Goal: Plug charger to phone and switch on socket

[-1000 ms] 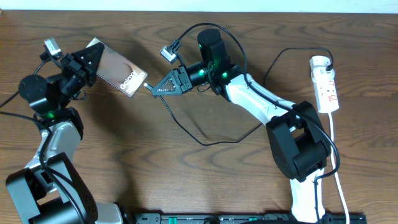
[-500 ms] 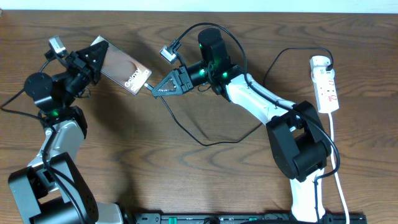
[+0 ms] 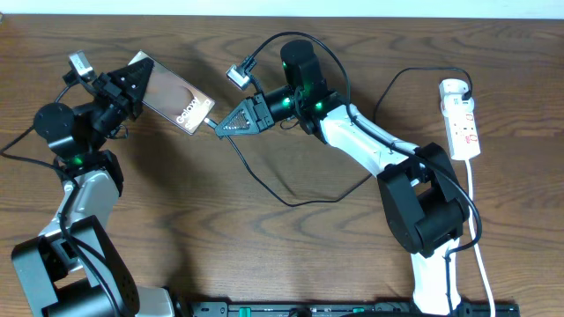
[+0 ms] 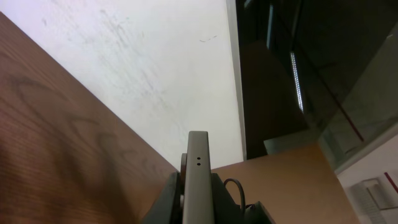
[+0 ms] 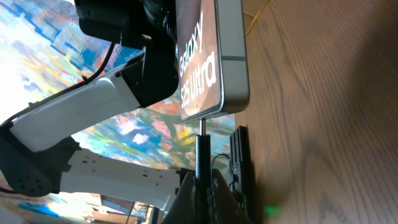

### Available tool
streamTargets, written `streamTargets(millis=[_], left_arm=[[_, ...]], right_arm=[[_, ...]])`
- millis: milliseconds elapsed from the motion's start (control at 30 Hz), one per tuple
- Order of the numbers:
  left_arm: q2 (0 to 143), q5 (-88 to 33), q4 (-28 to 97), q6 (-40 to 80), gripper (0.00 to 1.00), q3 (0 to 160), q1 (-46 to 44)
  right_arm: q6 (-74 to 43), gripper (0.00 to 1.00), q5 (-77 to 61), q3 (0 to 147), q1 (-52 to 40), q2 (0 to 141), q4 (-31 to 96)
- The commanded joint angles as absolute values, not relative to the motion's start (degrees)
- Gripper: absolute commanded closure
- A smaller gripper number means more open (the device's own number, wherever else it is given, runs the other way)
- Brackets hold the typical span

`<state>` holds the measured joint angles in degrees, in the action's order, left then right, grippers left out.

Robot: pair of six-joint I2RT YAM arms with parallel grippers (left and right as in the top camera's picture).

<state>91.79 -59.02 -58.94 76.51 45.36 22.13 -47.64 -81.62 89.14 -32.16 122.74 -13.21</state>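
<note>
Pinkish-tan phone (image 3: 174, 95) at upper left of table (image 3: 264, 264): we are gripping it with left gripper (image 3: 123, 88), fingers clenching on far end. With right gripper (image 3: 222, 126) we are pinching charger (image 3: 293, 203) behind tip; tip is touching phone's bottom edge. Cable is trailing across wood toward socket (image 3: 462, 119), lying at right edge.

phone (image 3: 172, 93): pinkish-tan, white lettering
charger (image 3: 295, 203): black
socket (image 3: 463, 123): white, red markings
desk (image 3: 220, 251): brown, darker wood grain
</note>
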Motion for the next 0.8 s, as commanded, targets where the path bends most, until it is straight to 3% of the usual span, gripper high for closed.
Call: streamTargets(millis=[0, 767], left_arm=[[90.98, -60.8, -59.68, 76.82, 0.93, 45.95, 22.09], [90.98, -60.99, -63.13, 77.43, 0.93, 45.95, 22.28]], right_arm=[[-48.05, 0.99, -81.56, 89.78, -31.81, 122.52, -13.52], [-52.27, 0.99, -80.88, 89.78, -31.92, 122.52, -14.87]])
